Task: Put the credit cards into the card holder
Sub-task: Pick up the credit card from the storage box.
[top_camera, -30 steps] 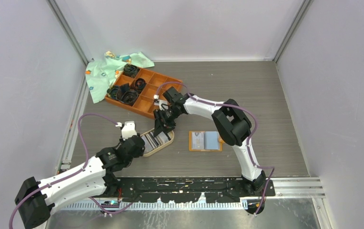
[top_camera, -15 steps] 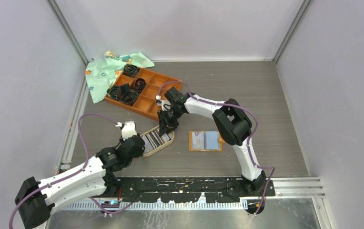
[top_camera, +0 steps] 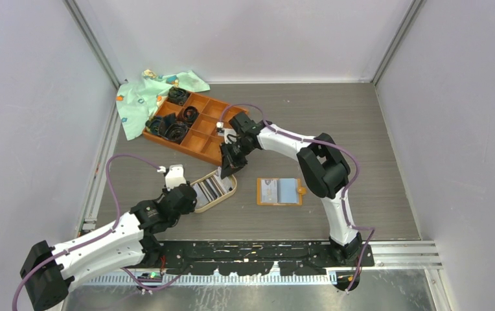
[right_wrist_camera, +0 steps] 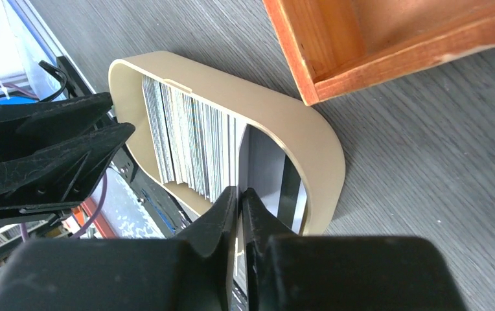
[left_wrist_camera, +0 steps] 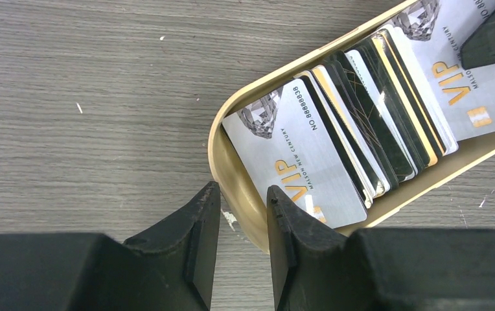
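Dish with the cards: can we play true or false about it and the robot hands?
1. The cards are in the dish. True.
2. The left gripper is at the dish's rim. True.
3. The card holder is folded shut. False: it lies open on the table.
4. The right gripper is wide open. False: it pinches one of the cards.
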Tool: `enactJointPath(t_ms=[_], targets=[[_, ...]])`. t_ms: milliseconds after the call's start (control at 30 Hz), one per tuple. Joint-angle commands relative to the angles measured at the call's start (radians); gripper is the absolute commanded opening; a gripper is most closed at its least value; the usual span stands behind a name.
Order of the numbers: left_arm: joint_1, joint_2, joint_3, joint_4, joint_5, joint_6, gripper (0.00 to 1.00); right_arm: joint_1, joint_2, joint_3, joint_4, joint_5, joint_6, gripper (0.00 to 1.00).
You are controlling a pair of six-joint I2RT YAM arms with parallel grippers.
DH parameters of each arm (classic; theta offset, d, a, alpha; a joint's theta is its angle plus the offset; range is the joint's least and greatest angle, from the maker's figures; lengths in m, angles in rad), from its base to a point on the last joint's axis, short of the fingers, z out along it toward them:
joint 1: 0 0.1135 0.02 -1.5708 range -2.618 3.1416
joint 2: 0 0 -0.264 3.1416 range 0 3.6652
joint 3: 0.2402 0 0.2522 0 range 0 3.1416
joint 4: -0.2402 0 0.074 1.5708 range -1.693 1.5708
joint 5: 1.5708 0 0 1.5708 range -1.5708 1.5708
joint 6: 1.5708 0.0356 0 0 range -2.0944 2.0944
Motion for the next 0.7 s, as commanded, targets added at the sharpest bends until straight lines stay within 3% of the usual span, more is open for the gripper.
enactJointPath(t_ms=[0,200,500,667], targets=[[-0.002,-0.014,0.036,0.049,0.049,0.002,0.33,-0.003,-0.077,0.007,-0.021,0.024,-0.045,0.1],[-0.003,-0.072,0.033,0.062,0.095,0.007,0.34,-0.015,-0.116,0.009,-0.052,0.036,-0.112,0.02],[-0.002,-0.28,-0.022,0.146,0.203,0.025,0.37,-0.057,-0.188,-0.002,-0.08,-0.058,-0.204,0.01],[-0.003,-0.378,-0.085,0.289,0.296,0.032,0.49,-0.105,-0.231,-0.043,-0.083,-0.228,-0.258,0.01]])
